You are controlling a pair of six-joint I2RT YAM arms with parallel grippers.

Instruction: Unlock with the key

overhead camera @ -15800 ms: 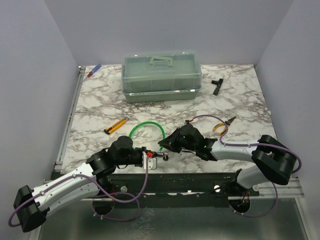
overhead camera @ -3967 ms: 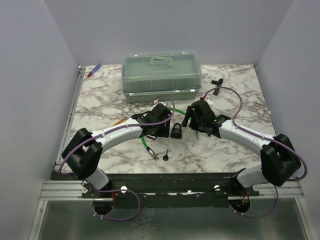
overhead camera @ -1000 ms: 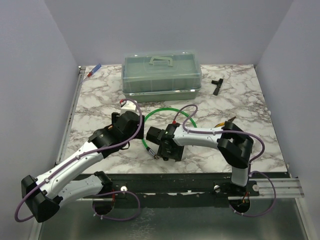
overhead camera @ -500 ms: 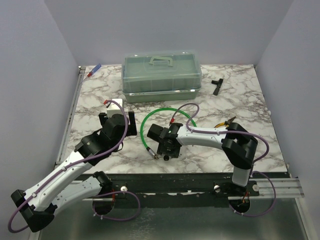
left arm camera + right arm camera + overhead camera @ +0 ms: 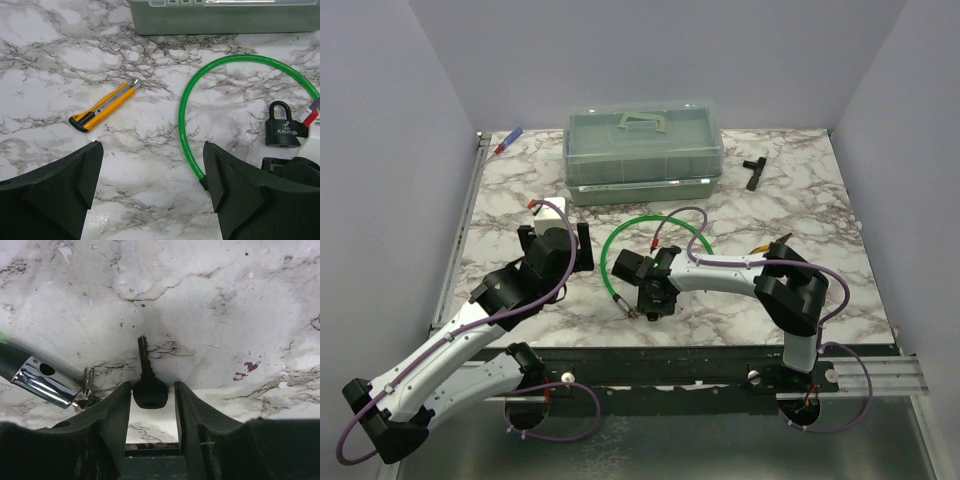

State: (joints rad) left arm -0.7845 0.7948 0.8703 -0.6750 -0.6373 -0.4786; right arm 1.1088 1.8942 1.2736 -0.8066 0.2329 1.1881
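Observation:
The key (image 5: 149,390) lies flat on the marble, with a black round head and a thin blade pointing away. My right gripper (image 5: 152,387) is down at the table with the key's head between its fingers. The left finger is at the head and a gap stays on the right, so it is open. From above, the right gripper (image 5: 655,302) hides the key. The small black padlock (image 5: 286,131) lies flat just behind it, also seen at the padlock (image 5: 625,266). My left gripper (image 5: 152,150) hovers wide open and holds nothing; it sits left of the lock (image 5: 555,240).
A green cable loop (image 5: 655,222) curves round the lock, its metal end (image 5: 42,380) beside the key. A yellow utility knife (image 5: 102,107) lies to the left. A lidded green toolbox (image 5: 643,150) stands at the back, with a black T-shaped tool (image 5: 753,170), pliers (image 5: 770,245) and a pen (image 5: 508,141).
The right gripper's jaws have narrowed around the key's head. The left arm drew back to the left, away from the padlock, then held still.

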